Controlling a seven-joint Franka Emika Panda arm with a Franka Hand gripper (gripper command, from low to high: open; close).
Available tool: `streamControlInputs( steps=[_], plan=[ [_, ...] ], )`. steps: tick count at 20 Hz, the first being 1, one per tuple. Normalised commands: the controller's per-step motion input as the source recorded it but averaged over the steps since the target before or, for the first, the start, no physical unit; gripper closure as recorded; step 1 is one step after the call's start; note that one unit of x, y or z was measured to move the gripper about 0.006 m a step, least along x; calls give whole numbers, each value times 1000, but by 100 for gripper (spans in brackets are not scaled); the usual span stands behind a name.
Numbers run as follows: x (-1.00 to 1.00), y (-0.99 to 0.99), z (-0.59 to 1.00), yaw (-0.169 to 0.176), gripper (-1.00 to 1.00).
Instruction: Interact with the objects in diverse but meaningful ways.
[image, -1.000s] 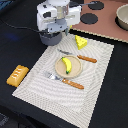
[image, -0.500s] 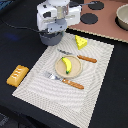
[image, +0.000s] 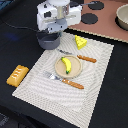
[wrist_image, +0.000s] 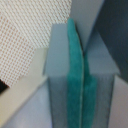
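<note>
the pincer (wrist_image: 80, 85) shows best in the wrist view: its two teal-padded fingers (wrist_image: 73, 90) are pressed flat together with only the pot's thin wall between them, so it is closed and holding the pot. in the exterior view the arm's white head hangs low over the small grey pot (image: 49, 40), and the fingertips themselves are hidden behind it; they seem to be at or just inside the pot's rim, though the view is too poor to show the grip itself.

the other toy foods lie out from the pincer across the woven placemat (image: 95, 95): the yellow cheese wedge (image: 80, 41) near, just beside the pot; the banana (image: 66, 64) farther out on the round tan plate (image: 75, 72); the knife (image: 86, 58) and fork (image: 65, 80) on either side of that plate; the orange ridged bread slab (image: 17, 75) well apart, off the mat on the dark table.

the step in hand looks like a grasp of the pot, with the fingers just closed. the next step is to lift the pot, keeping the fingers shut on its wall.
</note>
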Motion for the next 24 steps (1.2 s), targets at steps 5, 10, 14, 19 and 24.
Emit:
streamControlInputs(
  steps=[5, 10, 14, 19, 24],
  plan=[
    [-96, 245, 1000, -27, 100],
    [-162, 277, 1000, -36, 100],
    [256, 404, 969, -24, 100],
    [711, 425, 891, -39, 100],
    [842, 527, 822, -21, 100]
  ],
)
